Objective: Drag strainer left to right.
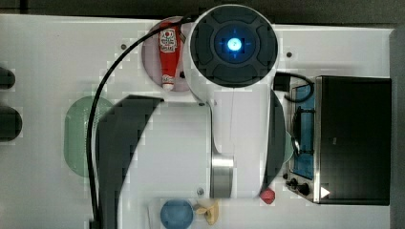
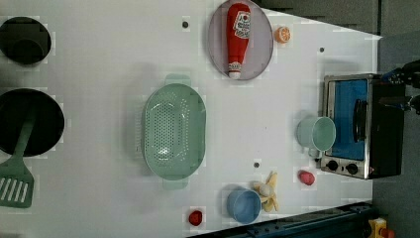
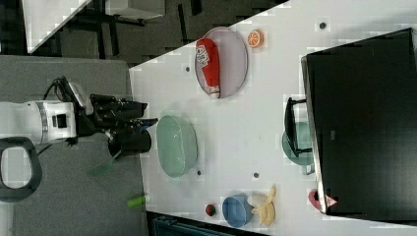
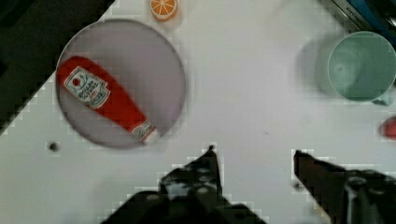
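The strainer (image 2: 174,131) is a pale mint-green oblong colander with a holed base, lying on the white table (image 2: 109,59). It also shows as the strainer (image 3: 177,146) in the right view and, half covered by the arm, as the strainer (image 1: 76,136) at the top view's left. My gripper (image 3: 146,118) hangs on the right view's left of it, apart from it. In the wrist view the gripper (image 4: 254,154) stands open, with bare table between its black fingers (image 4: 208,163).
A grey-purple plate (image 2: 260,47) carries a ketchup bottle (image 2: 236,37), with an orange slice (image 2: 283,34) beside it. A mint cup (image 2: 317,133) stands against a toaster oven (image 2: 356,126). Blue cup (image 2: 243,205), banana (image 2: 267,191), black pots (image 2: 29,121) and a spatula (image 2: 17,181) lie around.
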Motion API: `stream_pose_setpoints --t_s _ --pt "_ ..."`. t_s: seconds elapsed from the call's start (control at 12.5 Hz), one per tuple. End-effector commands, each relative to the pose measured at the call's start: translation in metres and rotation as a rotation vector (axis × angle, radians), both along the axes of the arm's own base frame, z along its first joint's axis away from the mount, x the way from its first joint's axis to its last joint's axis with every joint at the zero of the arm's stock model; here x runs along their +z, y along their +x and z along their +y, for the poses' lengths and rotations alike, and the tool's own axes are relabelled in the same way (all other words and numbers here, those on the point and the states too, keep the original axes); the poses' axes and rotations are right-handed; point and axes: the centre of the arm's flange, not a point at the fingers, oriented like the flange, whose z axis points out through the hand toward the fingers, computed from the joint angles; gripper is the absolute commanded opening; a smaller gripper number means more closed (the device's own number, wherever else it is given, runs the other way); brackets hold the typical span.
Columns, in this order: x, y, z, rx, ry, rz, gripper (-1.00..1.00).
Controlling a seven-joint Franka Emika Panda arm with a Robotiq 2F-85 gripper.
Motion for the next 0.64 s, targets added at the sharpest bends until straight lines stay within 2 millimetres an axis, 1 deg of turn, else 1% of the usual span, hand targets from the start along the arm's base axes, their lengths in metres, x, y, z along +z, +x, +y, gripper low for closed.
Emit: stream_pose_setpoints --t_s 0.08,0.16,0.24,0.32,0.4,0.48,0.64 --pt "0.091 -0.143 -0.029 -0.098 -0.002 -0.022 0.59" --pt "0.09 -0.143 -0.027 -0.095 -0.001 -0.02 0.82" --pt "0.089 -0.141 -0.02 -0.082 0.003 -0.022 0.99" --pt "0.086 -0.137 -0.006 -0.057 0.007 -0.019 1.0" --pt "0.081 -0.134 0.014 -0.02 0.008 -0.007 1.0" --pt "0.074 -0.131 0.039 0.025 0.001 0.01 1.0" --pt "0.054 -0.124 0.097 0.073 -0.036 0.038 1.0"
